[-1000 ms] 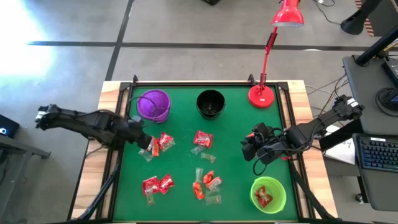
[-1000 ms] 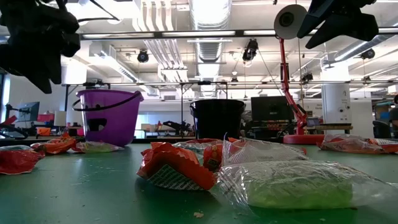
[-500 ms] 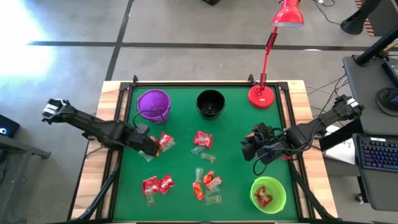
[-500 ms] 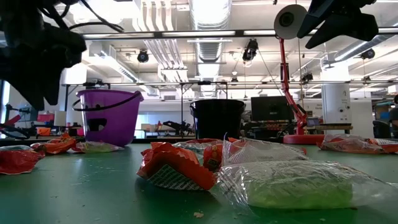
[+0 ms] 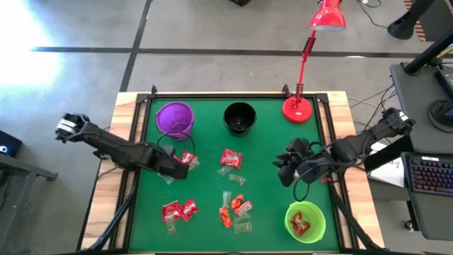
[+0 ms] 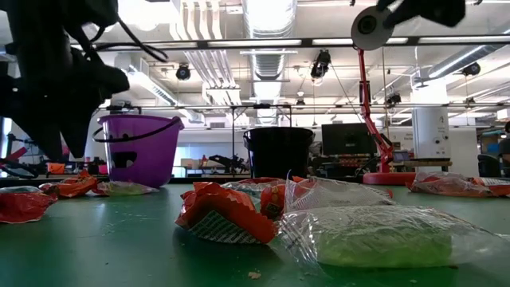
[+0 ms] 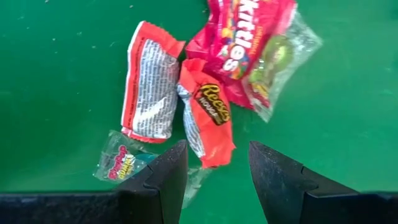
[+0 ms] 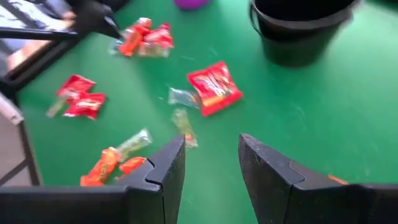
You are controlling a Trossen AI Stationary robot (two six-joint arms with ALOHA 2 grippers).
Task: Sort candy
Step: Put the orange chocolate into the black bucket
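Two dark, slender jointed arms trail black cables, each ending in blunt matte-black fingers (smooth, squared-off tips).

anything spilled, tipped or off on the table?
Nothing stands out. The purple cup, black cup and green cup stand upright, and most of the candy lies loose in small clusters on the green mat, with one red-wrapped piece in the green cup.
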